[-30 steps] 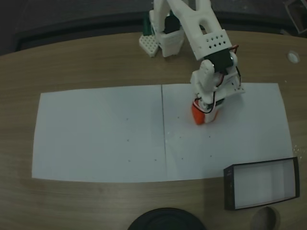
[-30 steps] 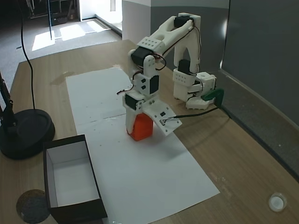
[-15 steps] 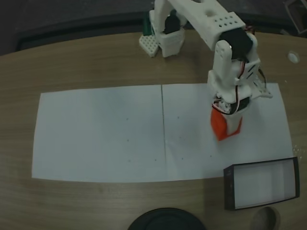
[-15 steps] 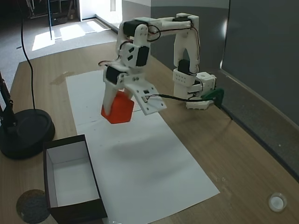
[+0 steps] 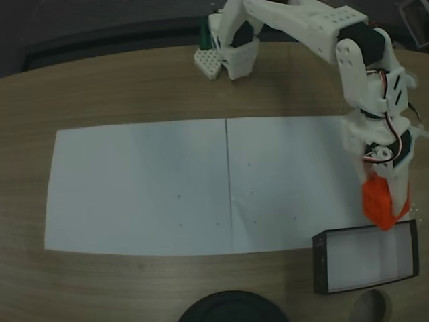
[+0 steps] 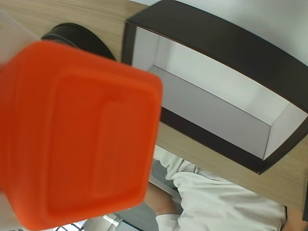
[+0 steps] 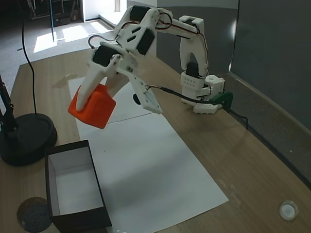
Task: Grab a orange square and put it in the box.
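Up off the table, the orange square (image 7: 92,107) rides in the hand (image 7: 95,99), which is clamped on it, and we see it tilted, corner-down, in a fixed view from the side. Looking from above, we find the orange square (image 5: 380,202) just beside the far wall of the box (image 5: 322,268), near one end rather than over the middle. That is our worry: let go here and the block could clip the thin black wall, tip out onto the white paper (image 5: 141,188), or knock the light tray askew. The tilt adds risk (a corner landing tends to bounce or roll). In the wrist view the box (image 6: 226,43) opens beyond the orange square (image 6: 77,130), its white floor not yet underneath. The round black base (image 7: 24,138) sits close by too, so an overshoot past the box could bump it.
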Controlling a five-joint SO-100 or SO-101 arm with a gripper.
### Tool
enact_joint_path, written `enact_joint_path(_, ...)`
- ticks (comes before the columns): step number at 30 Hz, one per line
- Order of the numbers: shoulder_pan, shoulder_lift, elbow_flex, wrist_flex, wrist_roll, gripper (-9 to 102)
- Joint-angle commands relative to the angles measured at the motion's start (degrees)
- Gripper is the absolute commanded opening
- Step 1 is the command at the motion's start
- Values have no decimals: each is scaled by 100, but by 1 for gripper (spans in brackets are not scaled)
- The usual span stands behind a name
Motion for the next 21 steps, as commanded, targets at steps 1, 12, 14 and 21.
enact_joint_path(1,-9,-316,-896,-334,-9,3)
enact_joint_path(12,149,-2733,-3955,-360,-9,3)
enact_joint_path(14,202,-3032,-4298,-352,-9,3)
enact_joint_path(21,369,-3384,-4535,-325,-18,3)
